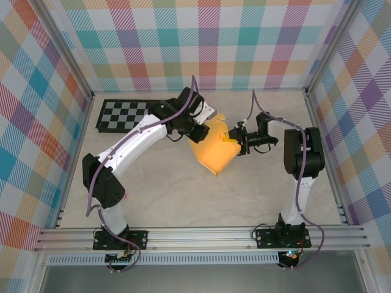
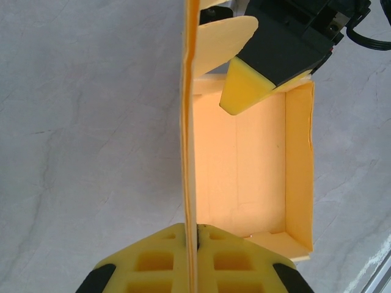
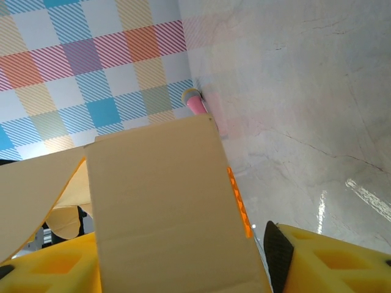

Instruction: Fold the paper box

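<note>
1. Right up against the left wrist lens, the left gripper (image 2: 191,237) had its yellow fingers shut tight on one thin upright wall of the paper box (image 2: 244,165), seen edge-on.
2. The box was half-formed: an open orange tray with its floor and raised side walls on show, and a pale rounded flap loose at the far end.
3. From above, it was over mid-table, a little toward the back, turned at an angle between the two grippers. It was lifted off the table.
4. The right gripper (image 1: 234,138) was at the box's right end, with one yellow finger poked inside the tray near the end wall.
5. From its own wrist, those jaws stood well apart with a broad card panel between them. Whether the pads pressed on it, I couldn't tell.
6. Further out there was the marbled table (image 1: 183,195) and the checkerboard (image 1: 125,115) back-left, apart from the box.
7. A small pink piece (image 3: 197,105) lay on the table by the left arm.
</note>
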`<control>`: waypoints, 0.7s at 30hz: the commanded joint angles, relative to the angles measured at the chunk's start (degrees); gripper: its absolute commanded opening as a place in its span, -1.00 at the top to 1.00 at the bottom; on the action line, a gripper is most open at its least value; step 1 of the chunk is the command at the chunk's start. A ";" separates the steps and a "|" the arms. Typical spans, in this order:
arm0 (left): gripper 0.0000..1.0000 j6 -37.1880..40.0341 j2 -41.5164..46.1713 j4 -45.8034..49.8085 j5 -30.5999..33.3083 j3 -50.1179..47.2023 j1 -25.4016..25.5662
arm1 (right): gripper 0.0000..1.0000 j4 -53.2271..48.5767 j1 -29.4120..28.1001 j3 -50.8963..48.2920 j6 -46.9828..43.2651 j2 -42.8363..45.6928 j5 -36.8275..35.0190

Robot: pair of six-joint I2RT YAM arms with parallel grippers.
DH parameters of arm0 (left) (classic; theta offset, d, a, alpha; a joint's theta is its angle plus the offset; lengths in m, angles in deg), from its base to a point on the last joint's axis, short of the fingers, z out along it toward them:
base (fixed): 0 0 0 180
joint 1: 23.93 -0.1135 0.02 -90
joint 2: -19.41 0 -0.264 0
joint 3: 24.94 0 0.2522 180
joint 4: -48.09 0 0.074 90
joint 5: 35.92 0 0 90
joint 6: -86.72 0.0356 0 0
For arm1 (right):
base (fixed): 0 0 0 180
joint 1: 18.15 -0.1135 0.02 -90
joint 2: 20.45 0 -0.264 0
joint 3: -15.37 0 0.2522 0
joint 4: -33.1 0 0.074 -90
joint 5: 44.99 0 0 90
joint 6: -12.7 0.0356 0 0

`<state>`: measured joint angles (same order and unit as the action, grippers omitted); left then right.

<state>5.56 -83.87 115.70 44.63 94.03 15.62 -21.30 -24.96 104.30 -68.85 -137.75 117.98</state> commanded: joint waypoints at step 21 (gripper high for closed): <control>1.00 0.85 1.00 -4.10 -4.98 -3.26 -0.44 | -0.05 -2.06 -1.45 2.21 -1.18 -0.47 1.74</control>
<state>5.56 -84.25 112.27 42.75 91.69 14.92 -22.57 -25.88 104.68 -69.18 -137.85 117.76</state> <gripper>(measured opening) 0.053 0.531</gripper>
